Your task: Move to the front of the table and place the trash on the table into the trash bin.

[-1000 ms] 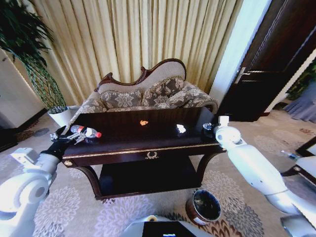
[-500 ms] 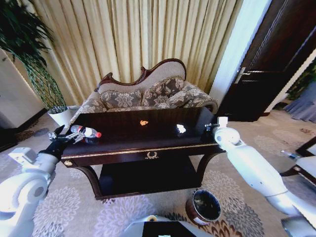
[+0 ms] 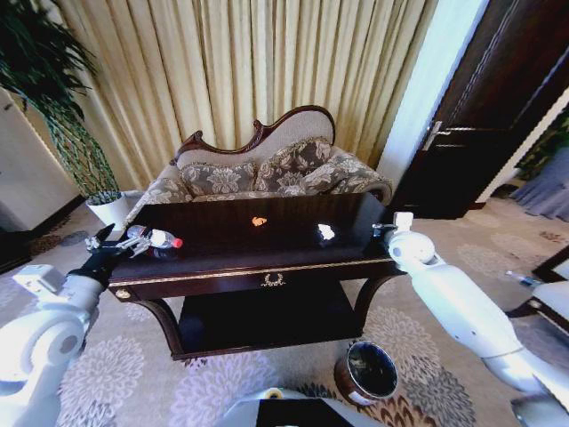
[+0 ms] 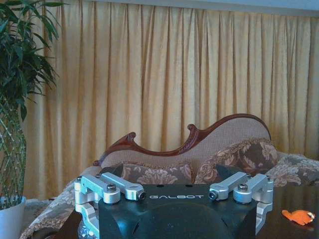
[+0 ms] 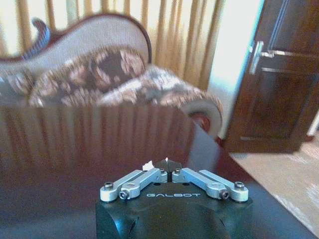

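Note:
The table [image 3: 213, 274] stands in front of me with trash on it. A clear bottle [image 3: 153, 237] with a red cap lies at its left end. My left gripper [image 3: 114, 245] is open just left of the bottle's base, not holding it. An orange scrap [image 3: 259, 221] [image 4: 298, 216] lies mid-table, and a white scrap [image 3: 326, 232] lies to its right. At the table's right end my right gripper [image 3: 382, 229] [image 5: 167, 164] is shut, with a small white scrap [image 5: 148, 164] showing at its tips. The trash bin [image 3: 369, 372] stands on the carpet at the front right.
A patterned sofa [image 3: 267, 169] and curtains stand behind the table. A white plant pot [image 3: 110, 210] sits at the back left. A dark door [image 3: 484, 107] is at the right. The table's lower shelf [image 3: 258, 320] is open toward me.
My right gripper has drawn slightly to the right along the table's right end. My left gripper has eased a little to the left of the bottle. The trash on the table has not moved.

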Robot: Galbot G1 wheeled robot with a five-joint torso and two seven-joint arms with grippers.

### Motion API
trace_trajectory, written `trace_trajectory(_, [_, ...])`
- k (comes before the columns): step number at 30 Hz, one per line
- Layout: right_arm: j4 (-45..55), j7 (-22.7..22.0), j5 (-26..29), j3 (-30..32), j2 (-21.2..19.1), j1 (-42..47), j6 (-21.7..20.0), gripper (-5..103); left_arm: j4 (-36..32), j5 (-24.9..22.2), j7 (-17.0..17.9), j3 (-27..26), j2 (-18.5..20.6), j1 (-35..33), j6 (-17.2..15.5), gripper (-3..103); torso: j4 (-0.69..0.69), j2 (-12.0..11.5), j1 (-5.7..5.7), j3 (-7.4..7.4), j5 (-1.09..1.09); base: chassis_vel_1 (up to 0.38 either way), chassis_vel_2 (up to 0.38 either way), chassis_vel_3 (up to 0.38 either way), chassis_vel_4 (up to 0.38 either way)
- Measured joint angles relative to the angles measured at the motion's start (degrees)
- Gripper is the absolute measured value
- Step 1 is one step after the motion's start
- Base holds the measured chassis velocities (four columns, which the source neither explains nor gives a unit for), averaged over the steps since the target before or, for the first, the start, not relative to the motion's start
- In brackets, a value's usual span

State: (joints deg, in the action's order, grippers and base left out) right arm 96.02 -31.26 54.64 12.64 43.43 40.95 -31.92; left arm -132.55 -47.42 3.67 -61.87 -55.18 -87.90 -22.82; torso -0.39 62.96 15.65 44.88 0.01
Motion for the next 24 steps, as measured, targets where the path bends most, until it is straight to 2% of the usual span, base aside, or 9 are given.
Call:
trace_trajectory(2, [3.53,1.35,-0.1,1.99,-1.12,1.74,2.55,0,-0.28,-0.16,0.01,-0.23,-0.13,-0.29,0.02,100,0.0,0.0,0.0,0.0,-0.01,0.0,0.0,0.0,0.0])
trace_trajectory(6, [8.18,2.98,-0.13,4.96,-2.5,5.19,4.96,0,-0.44,-0.29,0.01,-0.56,-0.22,-0.55,0.13,100,-0.01,0.0,0.0,0.0,-0.01,0.0,0.0,0.0,0.0])
trace_trajectory(10, [16.08,7.57,-3.86,10.44,-4.7,14.27,11.6,0,-0.46,-0.5,-0.05,-1.13,-0.23,-0.92,0.64,100,-0.03,0.0,0.0,-0.01,0.0,0.0,0.0,0.0,0.0])
trace_trajectory(11, [16.08,7.57,-3.86,10.44,-4.7,14.27,11.6,0,-0.46,-0.5,-0.05,-1.13,-0.23,-0.92,0.64,100,-0.03,0.0,0.0,-0.01,0.0,0.0,0.0,0.0,0.0])
trace_trajectory(17, [24.9,10.28,-6.03,16.68,-3.75,24.25,17.47,0,-0.38,-1.44,-0.21,-2.18,-0.19,-1.24,1.45,100,-0.01,0.0,0.0,-0.01,-0.01,0.0,0.0,0.0,0.0])
trace_trajectory(24, [29.66,9.58,-6.43,18.17,-2.19,28.45,17.69,0,0.0,-1.95,-0.73,-3.0,0.2,-1.63,1.83,100,-0.01,0.01,0.0,-0.01,0.0,0.0,0.0,0.0,0.0])
